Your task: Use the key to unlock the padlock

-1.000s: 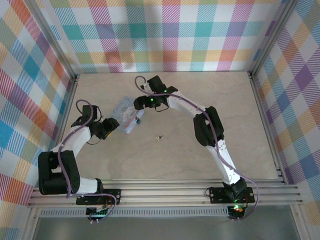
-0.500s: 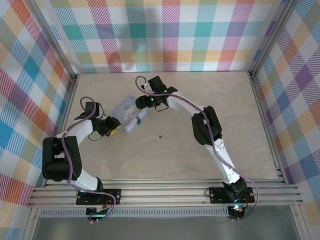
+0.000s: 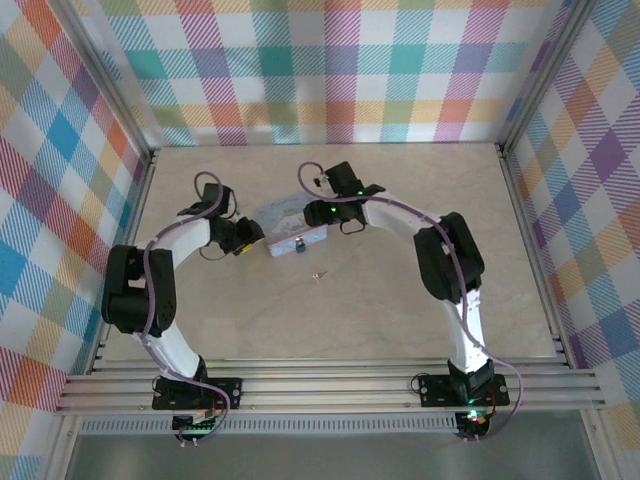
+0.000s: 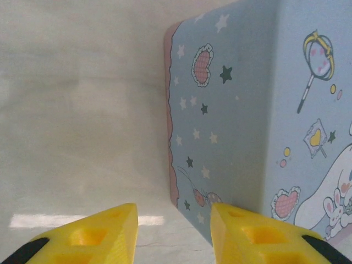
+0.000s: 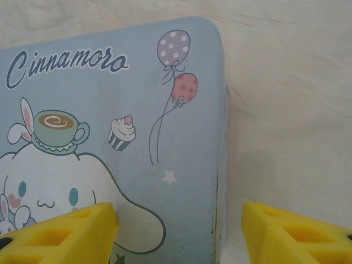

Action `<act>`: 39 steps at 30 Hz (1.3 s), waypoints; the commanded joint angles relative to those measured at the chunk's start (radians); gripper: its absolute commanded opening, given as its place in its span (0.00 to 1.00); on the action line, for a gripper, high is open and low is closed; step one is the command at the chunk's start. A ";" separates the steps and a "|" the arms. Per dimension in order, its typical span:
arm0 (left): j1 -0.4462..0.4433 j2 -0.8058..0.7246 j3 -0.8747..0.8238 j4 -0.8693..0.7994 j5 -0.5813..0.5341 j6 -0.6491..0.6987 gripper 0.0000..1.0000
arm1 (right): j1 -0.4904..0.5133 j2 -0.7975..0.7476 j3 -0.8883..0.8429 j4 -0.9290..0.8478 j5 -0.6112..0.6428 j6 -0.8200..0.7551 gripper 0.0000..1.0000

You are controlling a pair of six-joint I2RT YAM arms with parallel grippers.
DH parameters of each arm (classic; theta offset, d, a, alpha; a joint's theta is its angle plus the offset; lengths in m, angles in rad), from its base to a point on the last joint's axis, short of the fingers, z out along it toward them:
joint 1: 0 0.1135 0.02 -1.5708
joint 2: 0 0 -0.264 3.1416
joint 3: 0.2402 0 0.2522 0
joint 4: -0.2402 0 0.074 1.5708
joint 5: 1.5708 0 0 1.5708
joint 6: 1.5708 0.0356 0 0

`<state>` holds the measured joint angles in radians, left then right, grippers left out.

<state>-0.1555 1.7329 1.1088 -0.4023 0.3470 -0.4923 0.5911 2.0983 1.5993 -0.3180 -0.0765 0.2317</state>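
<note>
Both the left gripper (image 4: 173, 223) and right gripper (image 5: 180, 223), part-open and empty, have turned the tin box (image 3: 283, 214); its padlock (image 3: 298, 246) now faces the key (image 3: 320, 274).

Bright, even light; faint shadows; pale glare streak on the table (image 4: 33, 221); fingers (image 4: 93, 239) slightly soft.

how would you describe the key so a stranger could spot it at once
Find the pale blue cartoon tin box in the middle of the beige table. The small dark padlock sits at the box's near side, and just nearer and to the right of that lies the key. It is a tiny pale metal sliver, alone on bare tabletop, touching nothing.
</note>
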 commanded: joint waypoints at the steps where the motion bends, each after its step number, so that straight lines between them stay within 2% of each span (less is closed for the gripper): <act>1: -0.108 0.061 0.073 0.007 0.000 -0.038 0.40 | 0.000 -0.041 -0.126 -0.079 -0.004 0.025 0.64; 9: -0.298 0.221 0.244 0.009 -0.053 -0.083 0.40 | -0.081 -0.228 -0.369 -0.077 0.023 0.087 0.65; 15: -0.391 0.319 0.378 -0.028 -0.086 -0.073 0.41 | -0.108 -0.350 -0.479 -0.100 0.062 0.124 0.67; 21: -0.404 0.360 0.472 -0.084 -0.120 -0.040 0.52 | -0.136 -0.431 -0.524 -0.104 0.028 0.188 0.73; 25: -0.404 0.335 0.510 -0.148 -0.168 0.006 0.59 | -0.159 -0.481 -0.524 -0.128 0.031 0.220 0.79; 28: -0.402 0.296 0.520 -0.180 -0.191 0.053 0.60 | -0.175 -0.529 -0.522 -0.160 0.043 0.230 0.81; 33: -0.404 0.195 0.470 -0.188 -0.213 0.098 0.61 | -0.183 -0.616 -0.546 -0.188 0.022 0.246 0.82; 39: -0.402 0.079 0.342 -0.218 -0.298 0.060 0.62 | -0.183 -0.647 -0.567 -0.234 -0.006 0.254 0.82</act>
<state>-0.5552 1.8805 1.5085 -0.5709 0.1070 -0.4294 0.4088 1.4635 1.0554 -0.4992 -0.0437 0.4652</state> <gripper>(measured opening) 0.618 0.823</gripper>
